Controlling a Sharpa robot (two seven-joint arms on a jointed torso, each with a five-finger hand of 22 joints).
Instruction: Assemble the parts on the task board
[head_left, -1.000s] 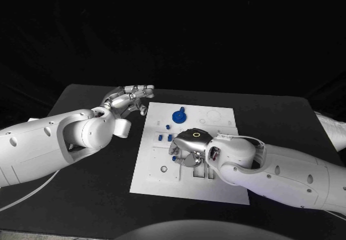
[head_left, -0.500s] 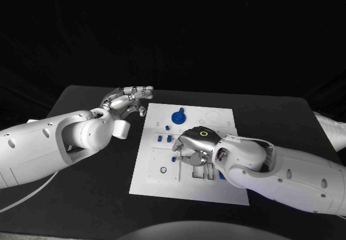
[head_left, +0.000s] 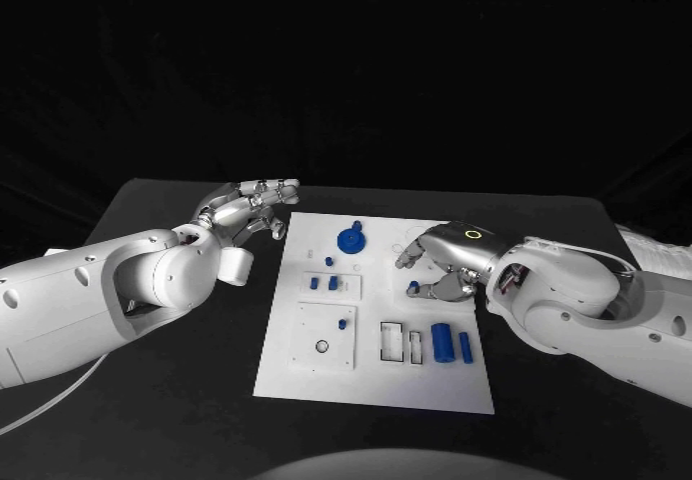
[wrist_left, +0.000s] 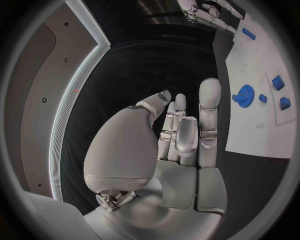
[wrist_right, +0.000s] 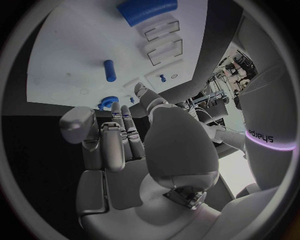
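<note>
The white task board lies in the middle of the black table. On it are a round blue part at the far end, small blue blocks, a blue peg and two blue cylinders lying side by side towards the right edge. My right hand hovers over the board's far right part, fingers apart and holding nothing; a small blue piece sits just by its fingertips. In the right wrist view the right hand faces the board. My left hand hangs open beside the board's far left corner.
Two empty rectangular slots lie left of the cylinders, and a square plate with a small ring lies on the board's left. Black table surrounds the board. The left wrist view shows the left hand, the board and the round blue part.
My right hand has lifted off the board's middle and drawn back to its far right. The two blue cylinders beside the slots have come into sight. The left hand has barely moved.
</note>
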